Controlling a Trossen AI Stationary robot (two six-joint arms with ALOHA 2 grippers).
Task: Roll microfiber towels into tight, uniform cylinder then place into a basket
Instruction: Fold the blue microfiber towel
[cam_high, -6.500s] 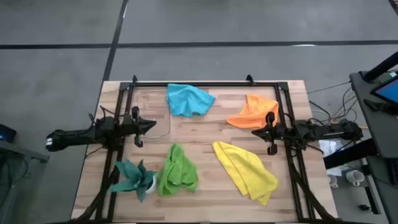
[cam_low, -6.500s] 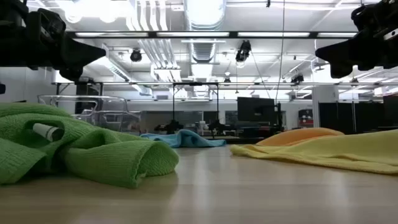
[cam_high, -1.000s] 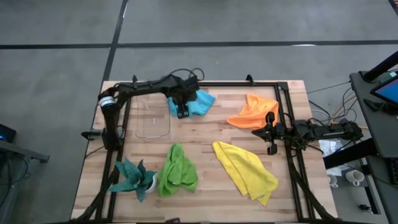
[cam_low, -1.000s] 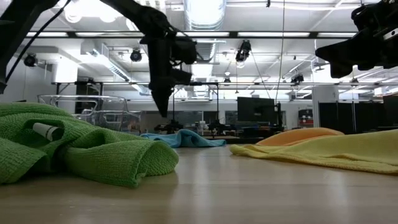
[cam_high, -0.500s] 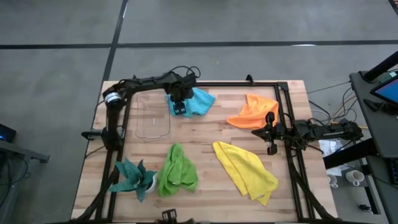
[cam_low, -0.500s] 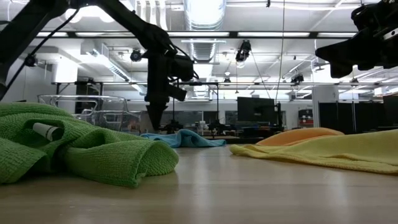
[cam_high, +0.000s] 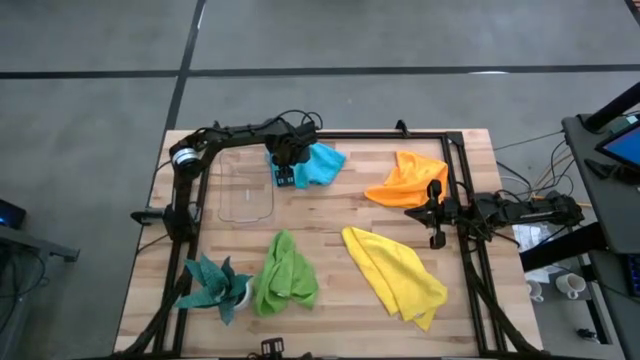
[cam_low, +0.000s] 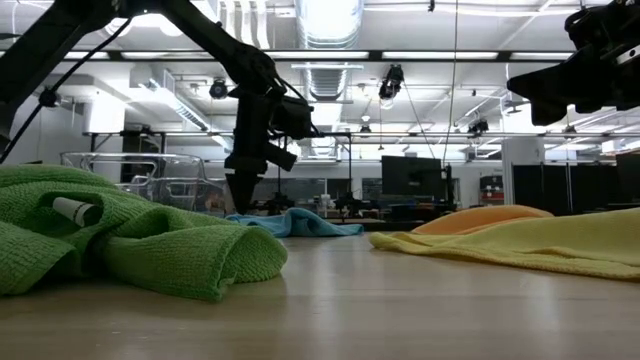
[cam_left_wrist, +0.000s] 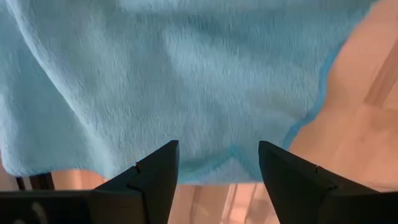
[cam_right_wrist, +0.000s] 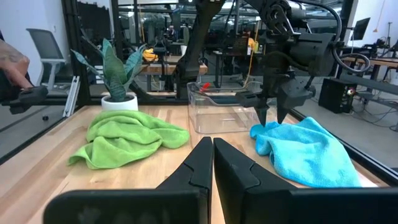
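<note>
Directly beneath the left gripper (cam_high: 284, 178) lies the near edge of the blue towel (cam_high: 318, 163), with the jaws partly open and empty, pointing down at the cloth's hem. For a sound pick, the gripper should descend until both fingers straddle the hem, then close on a single edge rather than a bunched fold, so that the cloth can afterwards be laid flat for rolling; a grip taken too far into the cloth would likely gather several layers. Just beside the gripper, on the side away from the towel, stands the clear basket (cam_high: 245, 190), near enough that a sideways swing could strike its thin wall. Farther out lie the orange towel (cam_high: 407, 179), the yellow towel (cam_high: 395, 274) and the green towel (cam_high: 286, 274), all loose and unrolled on the worktop (cam_high: 320, 225). Well apart, the right gripper (cam_high: 433, 215) waits beside the orange towel with its jaws fully closed and empty. The left wrist view alone shows the hem running between the two fingers (cam_left_wrist: 155, 177); the right wrist view alone shows the gripper's height, its tips at about the towel's top surface, though contact cannot be confirmed.
</note>
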